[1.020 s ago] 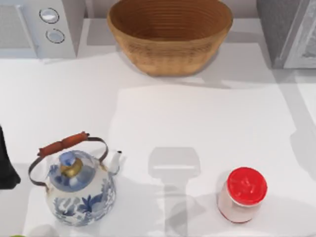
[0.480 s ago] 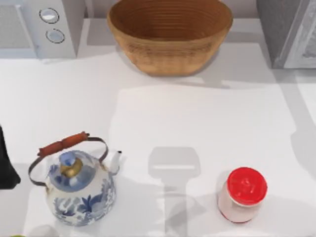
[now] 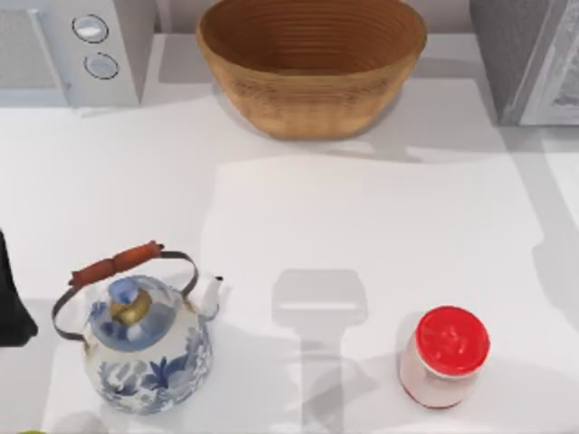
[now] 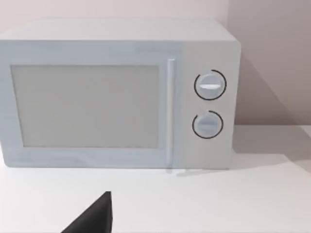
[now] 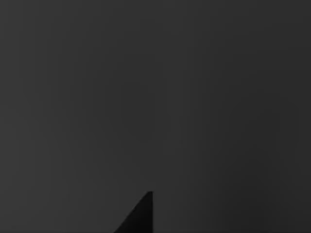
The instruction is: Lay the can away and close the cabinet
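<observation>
Top view first: wide woven wicker basket [image 3: 312, 63] stands at the far middle of the white table [image 3: 362, 217], its hollow bare. White microwave with two round dials [image 3: 77, 50] stands far left, grey cabinet [image 3: 525, 59] far right. Blue-and-white porcelain kettle with a brown-wrapped wire handle [image 3: 145, 344] stands near left, upright, lid on. Red-lidded can with a pale body [image 3: 443, 355] stands upright near right, well apart from the cabinet, touched by nothing. Dark part of the left arm [image 3: 11, 303] shows at the left edge.

Left wrist view: the microwave [image 4: 119, 92], door closed, with a dark fingertip [image 4: 95, 218] of the left gripper before it; how far it is spread I cannot tell.

Right wrist view is dark.
</observation>
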Available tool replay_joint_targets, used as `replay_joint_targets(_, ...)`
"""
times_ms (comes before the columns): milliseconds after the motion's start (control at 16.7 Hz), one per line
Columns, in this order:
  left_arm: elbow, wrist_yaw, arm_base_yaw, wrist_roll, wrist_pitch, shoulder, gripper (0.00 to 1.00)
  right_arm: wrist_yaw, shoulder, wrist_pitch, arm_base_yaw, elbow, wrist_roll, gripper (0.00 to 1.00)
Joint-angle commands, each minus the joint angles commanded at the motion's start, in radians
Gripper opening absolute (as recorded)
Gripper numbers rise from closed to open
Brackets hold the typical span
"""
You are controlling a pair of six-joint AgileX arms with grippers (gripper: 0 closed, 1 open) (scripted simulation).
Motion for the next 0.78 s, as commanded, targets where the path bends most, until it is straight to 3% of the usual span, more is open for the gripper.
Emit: replay_joint_targets(780,0.0,0.0,0.0,0.0,0.0,0.0,1.0,-0.01,-0.058,0.025,-0.001,-0.061,-0.008,1.0)
